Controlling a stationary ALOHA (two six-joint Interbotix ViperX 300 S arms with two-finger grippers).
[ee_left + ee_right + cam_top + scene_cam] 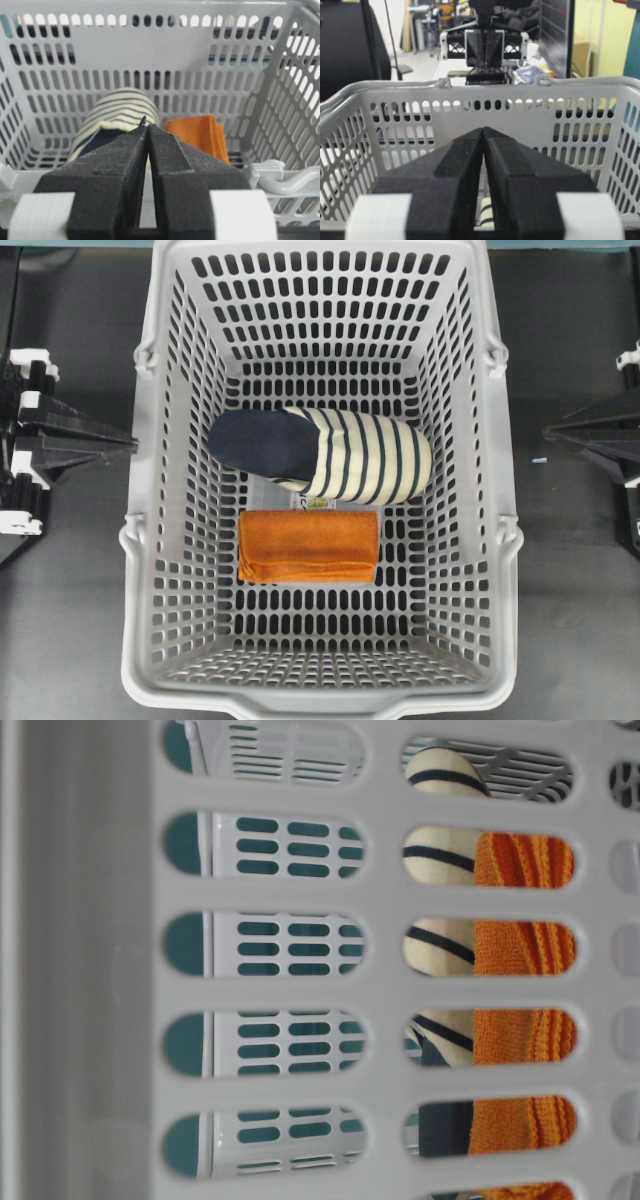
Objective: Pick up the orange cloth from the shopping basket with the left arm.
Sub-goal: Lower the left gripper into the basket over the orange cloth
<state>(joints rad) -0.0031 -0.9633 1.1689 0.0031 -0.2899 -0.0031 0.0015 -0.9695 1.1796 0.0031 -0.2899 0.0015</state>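
Note:
The orange cloth (pixel 308 546) lies folded flat on the floor of the grey shopping basket (pixel 140 540), just in front of a navy and cream striped slipper (pixel 330 453). My left gripper (pixel 130 443) is shut and empty, outside the basket's left wall, level with the slipper. In the left wrist view its closed tips (pixel 148 126) point over the rim at the slipper (pixel 120 107), with the cloth (pixel 197 134) to their right. My right gripper (pixel 548 430) is shut and empty outside the right wall, its tips (pixel 483 130) facing the basket.
The basket's tall slotted walls and thick rim (pixel 280 175) stand between both grippers and the cloth. A small label (pixel 316 502) lies under the slipper's edge. The dark table (pixel 70 570) lies on both sides of the basket. The table-level view shows the cloth (pixel 522 950) through the slots.

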